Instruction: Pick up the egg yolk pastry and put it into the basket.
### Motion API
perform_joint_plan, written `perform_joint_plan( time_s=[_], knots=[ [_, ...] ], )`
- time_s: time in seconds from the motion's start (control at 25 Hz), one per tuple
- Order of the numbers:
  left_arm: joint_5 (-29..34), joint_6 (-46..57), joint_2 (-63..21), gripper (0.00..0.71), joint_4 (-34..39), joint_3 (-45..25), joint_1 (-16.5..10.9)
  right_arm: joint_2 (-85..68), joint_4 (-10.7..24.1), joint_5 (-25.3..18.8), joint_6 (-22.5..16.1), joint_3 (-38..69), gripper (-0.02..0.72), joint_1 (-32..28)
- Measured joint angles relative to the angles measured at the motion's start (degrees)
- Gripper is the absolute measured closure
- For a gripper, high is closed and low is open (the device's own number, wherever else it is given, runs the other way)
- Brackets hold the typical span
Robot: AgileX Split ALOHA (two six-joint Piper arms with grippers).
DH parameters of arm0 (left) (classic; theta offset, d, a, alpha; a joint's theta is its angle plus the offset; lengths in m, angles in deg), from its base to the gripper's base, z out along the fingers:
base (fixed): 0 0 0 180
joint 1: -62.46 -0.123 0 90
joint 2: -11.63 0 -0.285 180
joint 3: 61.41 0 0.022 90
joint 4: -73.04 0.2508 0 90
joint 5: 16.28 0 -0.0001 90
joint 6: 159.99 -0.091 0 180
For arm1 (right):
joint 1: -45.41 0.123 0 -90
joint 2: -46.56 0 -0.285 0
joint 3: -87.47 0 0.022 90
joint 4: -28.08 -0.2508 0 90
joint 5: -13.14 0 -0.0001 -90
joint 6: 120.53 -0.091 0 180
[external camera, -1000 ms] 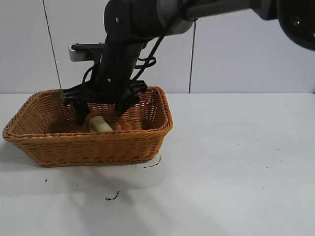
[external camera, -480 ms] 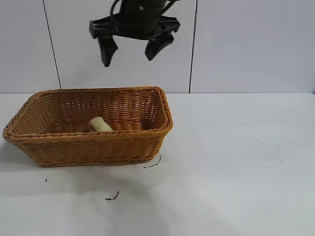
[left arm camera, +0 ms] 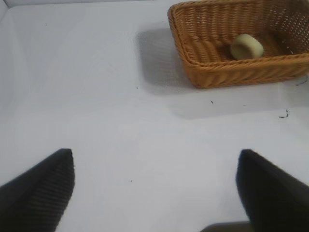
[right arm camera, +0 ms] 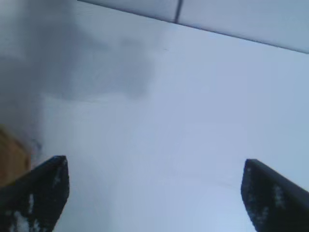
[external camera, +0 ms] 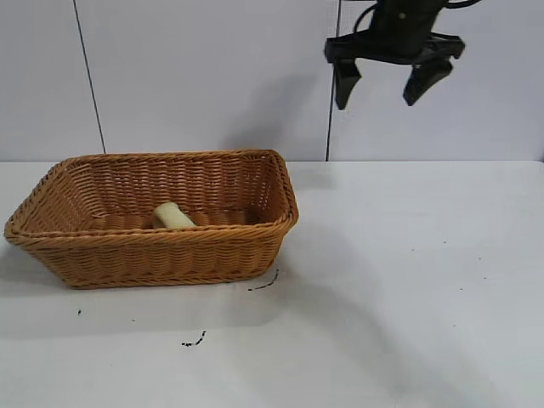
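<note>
The egg yolk pastry (external camera: 172,216), a pale cream lump, lies inside the orange-brown wicker basket (external camera: 153,255) on the left of the table. The left wrist view shows the same egg yolk pastry (left arm camera: 246,46) on the floor of the basket (left arm camera: 231,75). My right gripper (external camera: 384,87) hangs open high above the table, right of the basket, with nothing between its fingers. In its own wrist view the right gripper (right arm camera: 157,179) is over bare white table. My left gripper (left arm camera: 154,179) is open and empty, some way off from the basket.
The white table (external camera: 408,280) carries a few small dark specks (external camera: 194,342) in front of the basket. A pale wall with a dark vertical seam (external camera: 330,127) stands behind. A sliver of basket (right arm camera: 12,159) shows at the edge of the right wrist view.
My right gripper has risen out of the basket and swung to the right, open all the while. The pastry has stayed lying in the basket.
</note>
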State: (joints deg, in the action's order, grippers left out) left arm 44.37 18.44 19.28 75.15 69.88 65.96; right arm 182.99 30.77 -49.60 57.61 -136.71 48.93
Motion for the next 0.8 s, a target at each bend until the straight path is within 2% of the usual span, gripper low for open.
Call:
perform_joint_plan(
  time_s=[0.12,0.2,0.52,0.8],
  knots=[
    [0.0,0.0,0.0,0.017,0.0,0.0,0.0,-0.2,0.0,-4.7,0.0,0.0,0.008,-2.0],
    [0.0,0.0,0.0,0.017,0.0,0.0,0.0,-0.4,0.0,-6.1,0.0,0.3,0.008,-2.7],
    [0.0,0.0,0.0,0.017,0.0,0.0,0.0,-10.0,-0.1,-6.4,0.0,10.9,0.008,-3.2],
    [0.0,0.0,0.0,0.017,0.0,0.0,0.0,-30.3,-1.3,-6.4,0.1,32.2,0.008,-3.2]
  ],
)
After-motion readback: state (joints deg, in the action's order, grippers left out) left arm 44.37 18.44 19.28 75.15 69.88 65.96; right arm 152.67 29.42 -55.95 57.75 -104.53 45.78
